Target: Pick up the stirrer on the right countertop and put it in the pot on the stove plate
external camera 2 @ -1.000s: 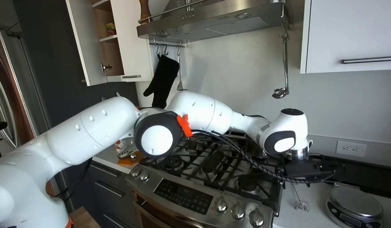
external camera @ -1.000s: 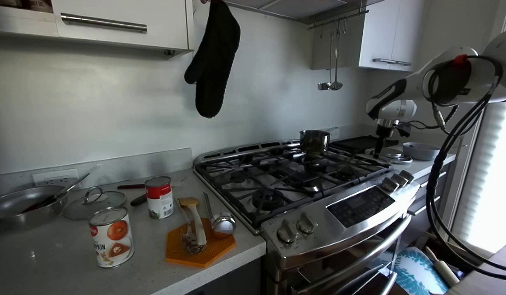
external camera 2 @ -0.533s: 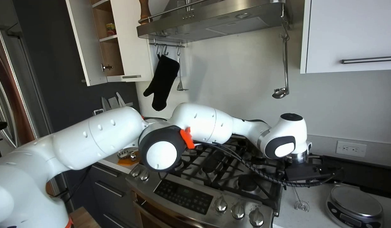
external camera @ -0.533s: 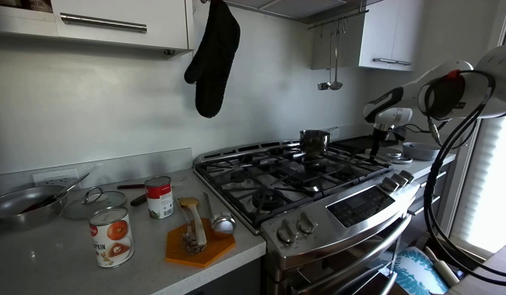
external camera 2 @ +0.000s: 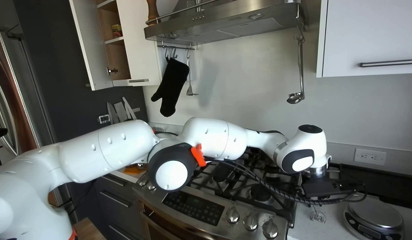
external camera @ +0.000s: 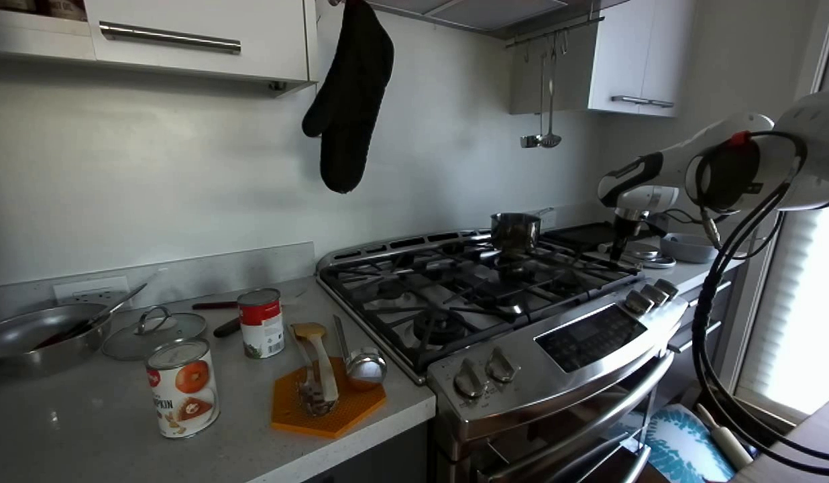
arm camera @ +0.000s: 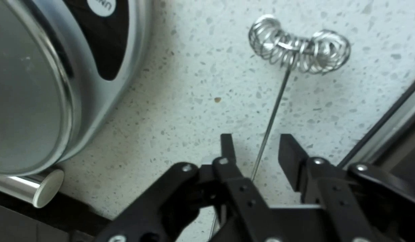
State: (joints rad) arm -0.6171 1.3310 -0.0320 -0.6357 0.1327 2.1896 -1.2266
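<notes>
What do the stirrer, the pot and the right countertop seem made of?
Stirrer: thin shiny metal wire, likely steel, as its coils glint.
Pot: polished metal, probably stainless steel, given its reflections.
Countertop: smooth stone or quartz composite, perhaps, from its grey flecks.

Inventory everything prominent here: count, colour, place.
stirrer: 1, silver, right countertop
scale: 1, silver, beside stirrer
bowl: 1, grey, right countertop
pot: 1, steel, on range
range: 1, steel, under hood
hood: 1, steel, above range
mitt: 1, black, near hood
cabinets: several, white, beside hood
cans: 2, multicoloured, grey counter
pan: 1, steel, grey counter
mat: 1, orange, grey counter
utensils: several, silver/tan, on mat
arm: 1, white, extending over countertop
gripper: 1, black, open above stirrer
</notes>
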